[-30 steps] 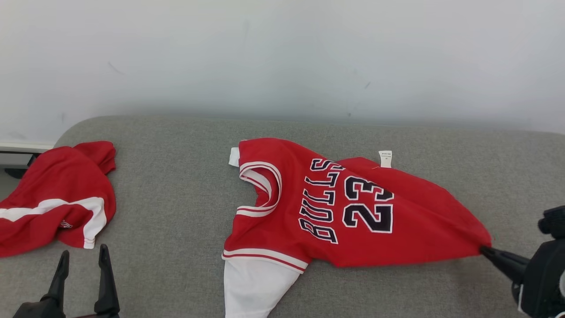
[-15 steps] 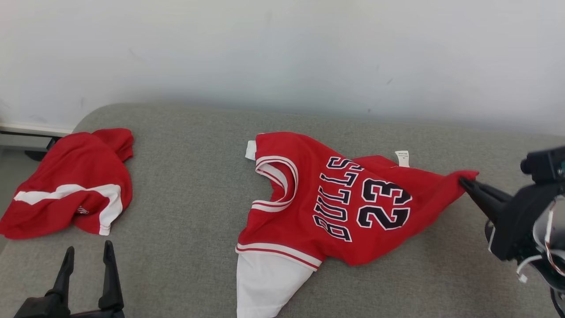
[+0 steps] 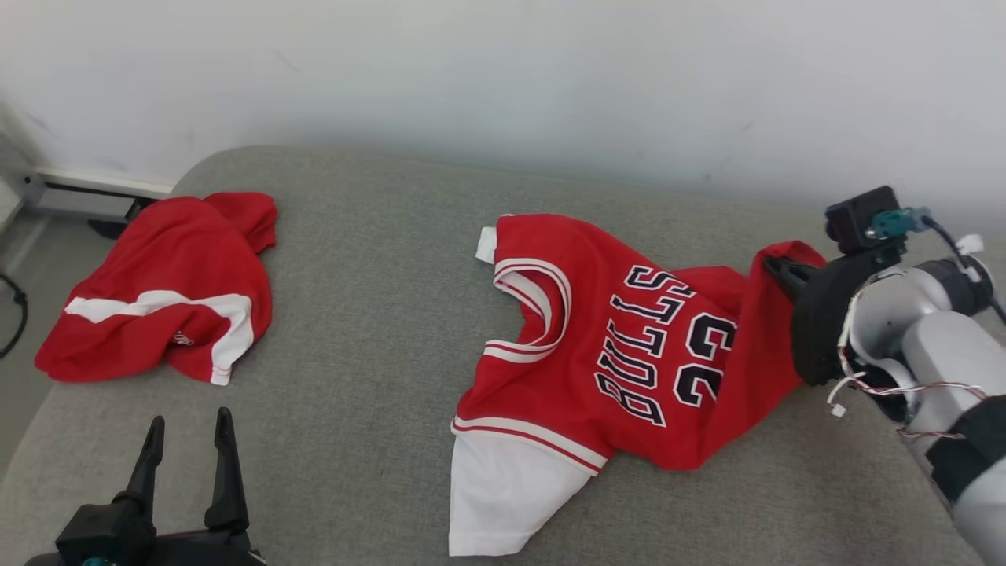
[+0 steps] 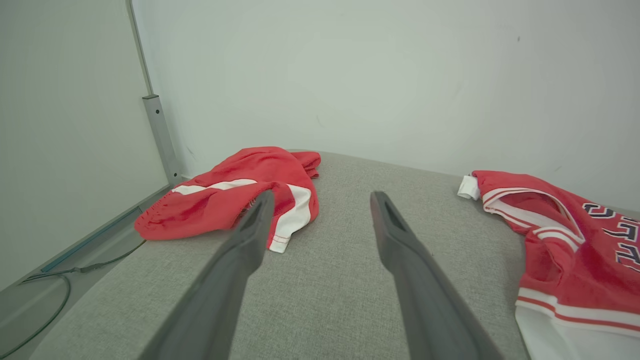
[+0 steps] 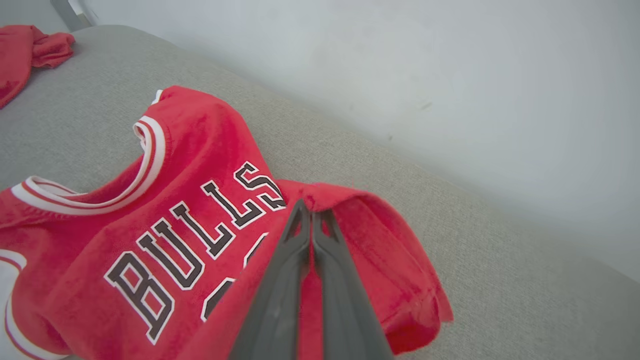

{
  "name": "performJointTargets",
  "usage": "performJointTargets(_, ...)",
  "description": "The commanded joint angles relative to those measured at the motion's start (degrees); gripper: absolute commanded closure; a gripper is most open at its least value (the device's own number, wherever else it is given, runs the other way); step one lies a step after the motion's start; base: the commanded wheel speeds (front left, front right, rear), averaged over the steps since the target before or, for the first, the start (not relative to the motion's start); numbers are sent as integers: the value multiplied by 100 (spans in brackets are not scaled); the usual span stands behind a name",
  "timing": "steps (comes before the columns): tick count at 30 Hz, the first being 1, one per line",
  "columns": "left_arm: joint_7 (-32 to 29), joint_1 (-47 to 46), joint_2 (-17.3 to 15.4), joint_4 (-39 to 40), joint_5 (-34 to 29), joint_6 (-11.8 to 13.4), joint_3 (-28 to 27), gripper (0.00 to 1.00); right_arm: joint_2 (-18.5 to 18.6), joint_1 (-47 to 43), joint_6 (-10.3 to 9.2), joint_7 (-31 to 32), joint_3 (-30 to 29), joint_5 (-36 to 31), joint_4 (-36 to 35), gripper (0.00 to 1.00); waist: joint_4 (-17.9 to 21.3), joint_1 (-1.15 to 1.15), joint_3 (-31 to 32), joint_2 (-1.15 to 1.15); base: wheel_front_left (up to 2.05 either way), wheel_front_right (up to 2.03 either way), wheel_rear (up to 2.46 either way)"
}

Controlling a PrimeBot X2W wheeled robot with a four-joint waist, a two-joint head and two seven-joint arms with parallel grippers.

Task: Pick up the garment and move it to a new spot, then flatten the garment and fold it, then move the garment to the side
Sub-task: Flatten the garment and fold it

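A red Bulls jersey (image 3: 621,354) numbered 23 is lying across the middle of a grey fabric-covered worktop (image 3: 369,259), its white sleeve pointing toward the near edge. The right tool (image 3: 774,266) is clenching the jersey's hem corner at the right, holding it raised and doubled over toward the lettering. The left tool (image 3: 189,420) is hovering at the near left, fingers spread wide, grasping nothing. A second red and white garment (image 3: 165,291) is lying crumpled at the far left, well apart from the jersey.
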State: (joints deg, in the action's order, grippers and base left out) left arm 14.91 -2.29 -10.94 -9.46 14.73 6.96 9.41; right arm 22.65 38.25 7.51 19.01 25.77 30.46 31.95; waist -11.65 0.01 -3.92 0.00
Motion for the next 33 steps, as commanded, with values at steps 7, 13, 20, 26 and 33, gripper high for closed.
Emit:
performJointTargets(7, 32, -116, -23, -89, -61, -89, -31, 0, -434, 630, -5, -1149, 518, -298, 1630, 85, -139, -1, -20, 0, 0, 0, 0)
performJointTargets(13, 32, -77, -2, -124, -101, -116, -54, 0, -637, 841, -5, -1919, 726, -199, 2397, 0, -74, -1, 20, 0, 0, 0, 0)
performJointTargets(20, 33, -18, 32, -119, -140, -123, -70, 0, -569, 712, -5, -2441, 918, 237, 2418, 0, 64, -1, 49, 0, 0, 0, 0)
performJointTargets(26, 33, 24, 52, -111, -161, -180, -89, 0, -51, 358, -5, -2558, 1140, 700, 2095, 0, 175, -1, 91, 0, 0, 0, 0)
performJointTargets(33, 33, 62, 64, -40, -170, -166, -146, 0, 522, -182, -5, -2433, 1255, 968, 1745, 0, 269, -1, 75, 0, 0, 0, 0)
